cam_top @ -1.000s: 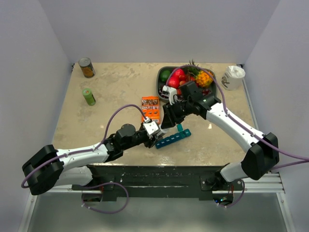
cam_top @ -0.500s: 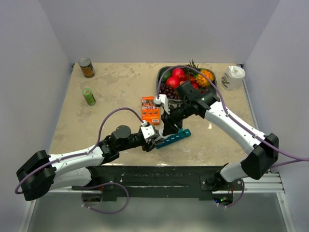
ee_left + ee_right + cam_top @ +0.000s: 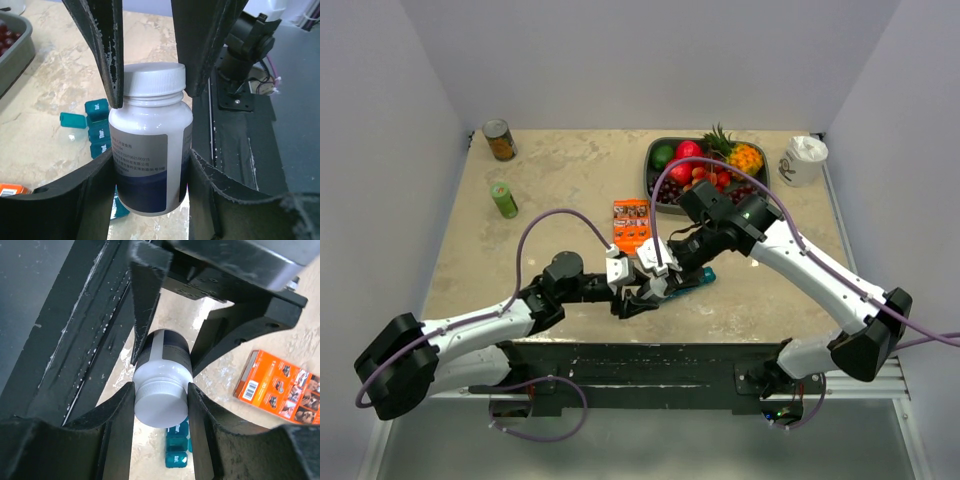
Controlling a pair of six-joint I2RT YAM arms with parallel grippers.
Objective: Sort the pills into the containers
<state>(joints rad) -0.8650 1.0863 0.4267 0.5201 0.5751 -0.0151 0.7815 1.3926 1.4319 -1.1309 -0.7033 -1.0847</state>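
A white bottle (image 3: 150,150) with a blue label hangs above the table between both grippers. My left gripper (image 3: 150,156) is shut on its body. My right gripper (image 3: 161,389) comes from the opposite side and is shut on the ribbed white cap (image 3: 162,407). In the top view the left gripper (image 3: 636,292) and right gripper (image 3: 660,276) meet near the table's front edge. The containers, a teal strip (image 3: 696,277), lie on the table just beyond, and the teal strip (image 3: 97,131) has one lid open. No pills are in view.
An orange box (image 3: 631,224) lies behind the grippers. At the back right stands a grey tray (image 3: 651,172) of fruit, with a white cup (image 3: 804,160) beside it. A green can (image 3: 503,199) and a tin (image 3: 499,140) stand at the far left.
My right arm has swung up and toward the near edge, bringing its gripper onto the bottle's cap. The left arm has shifted slightly with the bottle in its grip.
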